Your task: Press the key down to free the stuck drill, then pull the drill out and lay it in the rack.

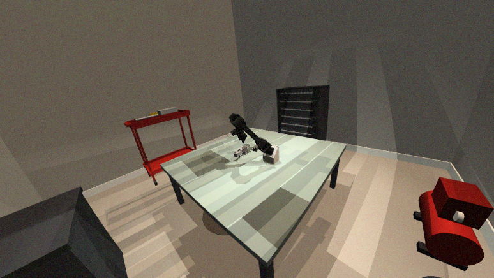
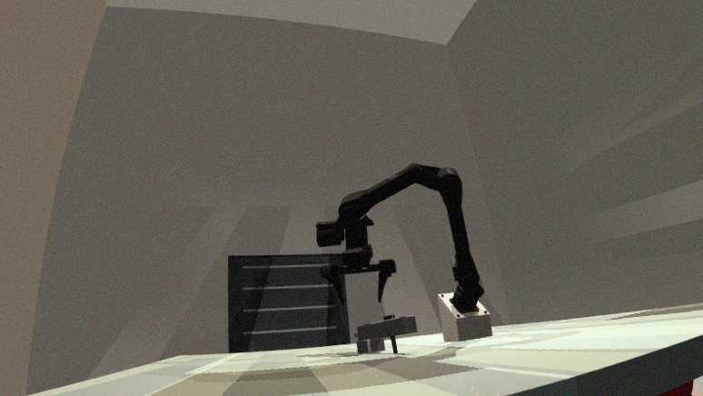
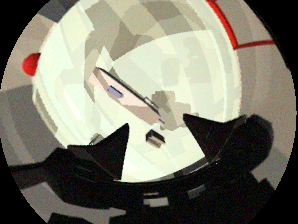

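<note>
Gripper (image 2: 361, 293) hangs spread wide and empty above the grey block (image 2: 386, 328) at the table's (image 1: 304, 193) 11 o'clock area, drill (image 2: 392, 344) apparently not yet pulled out; gripping, pulling and racking remain, and key status is unclear.

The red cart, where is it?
In the top view, the red cart stands on the floor by the wall, left of the table.
</note>
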Robot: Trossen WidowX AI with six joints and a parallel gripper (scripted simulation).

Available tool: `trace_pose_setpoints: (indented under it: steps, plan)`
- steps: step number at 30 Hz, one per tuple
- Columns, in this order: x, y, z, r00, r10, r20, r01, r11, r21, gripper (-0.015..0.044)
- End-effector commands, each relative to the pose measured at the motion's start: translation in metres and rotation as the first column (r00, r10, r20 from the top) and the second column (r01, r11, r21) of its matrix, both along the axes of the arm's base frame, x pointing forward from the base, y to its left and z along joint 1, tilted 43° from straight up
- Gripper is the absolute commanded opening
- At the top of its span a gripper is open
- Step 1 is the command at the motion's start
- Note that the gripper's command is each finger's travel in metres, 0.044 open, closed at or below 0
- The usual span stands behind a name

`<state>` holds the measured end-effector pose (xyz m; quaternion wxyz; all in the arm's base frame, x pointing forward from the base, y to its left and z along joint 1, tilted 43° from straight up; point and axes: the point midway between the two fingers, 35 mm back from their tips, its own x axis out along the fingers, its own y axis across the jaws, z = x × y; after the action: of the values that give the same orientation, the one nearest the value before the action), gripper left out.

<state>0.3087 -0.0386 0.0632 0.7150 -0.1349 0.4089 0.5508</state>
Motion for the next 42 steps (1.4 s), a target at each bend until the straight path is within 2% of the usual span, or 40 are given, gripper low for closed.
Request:
trace_pose_setpoints:
  steps: [1, 6, 28, 42]
  plan:
    - [0.003, -0.010, -0.069, 0.866, 0.386, 0.317, -0.378, 0.922, -0.088, 0.0440]
    - [0.003, -0.013, -0.091, 0.761, 0.499, 0.415, -0.485, 0.862, -0.147, 0.0440]
    - [0.003, -0.012, -0.092, 0.761, 0.499, 0.415, -0.485, 0.862, -0.147, 0.0440]
    - [0.003, 0.006, -0.103, 0.761, 0.499, 0.415, -0.484, 0.862, -0.148, 0.0440]
